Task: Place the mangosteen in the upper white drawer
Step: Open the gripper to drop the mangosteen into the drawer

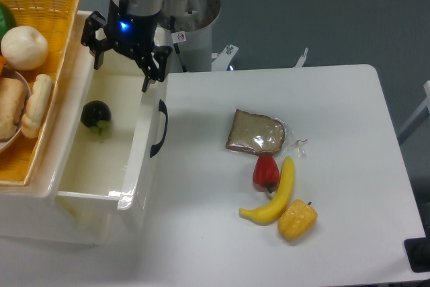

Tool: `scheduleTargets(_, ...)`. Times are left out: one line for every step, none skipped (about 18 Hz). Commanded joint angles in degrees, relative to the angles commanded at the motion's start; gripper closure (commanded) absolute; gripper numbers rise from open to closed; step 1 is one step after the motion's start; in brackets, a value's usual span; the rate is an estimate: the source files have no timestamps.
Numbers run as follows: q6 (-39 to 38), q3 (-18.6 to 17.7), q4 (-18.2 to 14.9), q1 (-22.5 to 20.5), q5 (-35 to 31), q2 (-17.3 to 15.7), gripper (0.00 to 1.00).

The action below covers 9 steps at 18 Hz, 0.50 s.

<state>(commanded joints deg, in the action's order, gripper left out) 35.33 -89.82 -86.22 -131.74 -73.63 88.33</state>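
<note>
The mangosteen (96,115), a small dark purple-black fruit with a green calyx, lies on the floor of the upper white drawer (142,166), which stands pulled open with its black curved handle (159,130) facing right. My gripper (123,65) hangs over the far end of the drawer, above and a little right of the mangosteen. Its fingers (149,75) are spread apart and hold nothing.
A yellow wicker basket (47,5) at the left holds a pale round ball (24,47) and bread rolls (33,105). On the table to the right lie a bagged bread slice (255,132), a red pepper (266,171), a banana (277,196) and a yellow pepper (297,219).
</note>
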Motion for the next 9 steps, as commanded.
scheduleTargets(0.2,0.0,0.1,-0.2,-3.1,0.0,0.0)
scheduleTargets(0.5,0.0,0.2,-0.1,-5.9,0.1,0.0)
scheduleTargets(0.6,0.0,0.3,-0.1,-8.6,0.3,0.0)
scheduleTargets(0.6,0.1,0.4,-0.1,-10.6,0.4,0.0)
scheduleTargets(0.6,0.0,0.7,-0.2,-12.5,0.6,0.0)
scheduleTargets(0.6,-0.1,1.3,-0.2,-14.2,0.8,0.0)
scheduleTargets(0.6,-0.1,2.3,-0.4,-15.7,1.4,0.0)
scheduleTargets(0.6,-0.1,2.7,-0.8,-17.1,2.4,0.0)
scheduleTargets(0.6,-0.1,2.7,-0.9,-17.8,2.9,0.0)
